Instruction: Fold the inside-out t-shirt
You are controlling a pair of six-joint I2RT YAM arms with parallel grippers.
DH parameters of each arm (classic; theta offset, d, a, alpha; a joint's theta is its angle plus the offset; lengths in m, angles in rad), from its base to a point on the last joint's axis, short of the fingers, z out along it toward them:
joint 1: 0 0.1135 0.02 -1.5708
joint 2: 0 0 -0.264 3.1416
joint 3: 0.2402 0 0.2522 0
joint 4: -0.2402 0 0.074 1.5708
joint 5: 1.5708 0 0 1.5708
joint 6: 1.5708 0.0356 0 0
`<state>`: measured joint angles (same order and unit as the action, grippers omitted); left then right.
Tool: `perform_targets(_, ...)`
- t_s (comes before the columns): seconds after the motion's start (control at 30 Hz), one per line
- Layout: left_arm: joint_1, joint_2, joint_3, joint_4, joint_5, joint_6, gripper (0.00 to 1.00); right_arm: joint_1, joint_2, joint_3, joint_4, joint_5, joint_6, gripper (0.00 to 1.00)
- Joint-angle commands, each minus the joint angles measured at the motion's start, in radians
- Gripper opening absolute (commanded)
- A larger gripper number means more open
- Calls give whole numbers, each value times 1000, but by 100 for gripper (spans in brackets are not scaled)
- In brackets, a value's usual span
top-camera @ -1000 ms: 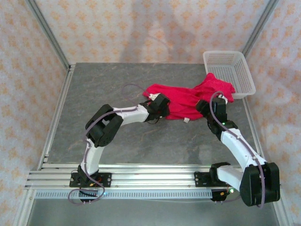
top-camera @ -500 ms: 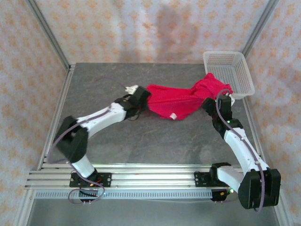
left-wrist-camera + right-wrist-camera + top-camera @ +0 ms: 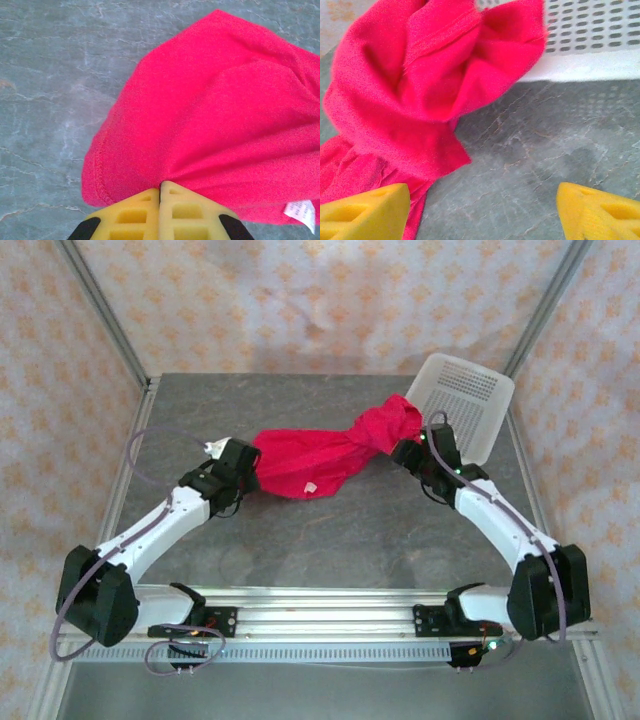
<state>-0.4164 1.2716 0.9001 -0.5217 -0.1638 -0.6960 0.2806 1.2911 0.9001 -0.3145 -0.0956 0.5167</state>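
Note:
The inside-out t-shirt (image 3: 320,452) is a bright red cloth stretched across the middle of the grey table, its right end bunched against the tipped white basket (image 3: 470,405). A small white tag (image 3: 310,488) shows near its lower edge. My left gripper (image 3: 243,462) is shut on the shirt's left end; in the left wrist view the yellow fingertips (image 3: 161,192) pinch red cloth (image 3: 220,125), with the tag (image 3: 301,214) at the lower right. My right gripper (image 3: 408,453) is open beside the bunched end (image 3: 420,85), its fingers (image 3: 365,212) wide apart over bare table, holding nothing.
The white perforated basket (image 3: 600,35) leans tilted at the back right corner, and the shirt's right end touches its rim. Metal frame rails (image 3: 120,470) border the table, with patterned walls behind. Bare grey table (image 3: 330,540) lies in front of the shirt.
My left gripper closed on the shirt's left end and pulled it leftward across the table. The shirt stretched out, the basket tipped up, and my right arm moved left and back.

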Motion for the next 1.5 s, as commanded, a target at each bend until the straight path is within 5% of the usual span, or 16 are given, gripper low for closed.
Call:
perform_targets(0.0,1,55,-6,42,68,35,0,-16,44,54,-32,122,-24,81)
perform_targets(0.3,3,121,83,8,70,42,0,-131,165,87,32,104,37,85)
perform_targets(0.5,49,124,139,-13,133,37,0,-173,232,104,57,245,81,85)
perform_targets(0.93,422,-26,299,-183,201,54,0,-368,371,284,-74,404,63,82)
perform_targets(1.3,501,-55,245,-239,151,78,0,-409,369,362,-117,394,4,78)
perform_targets(1.47,497,-69,132,-98,335,55,0,-321,265,392,-146,336,-23,78)
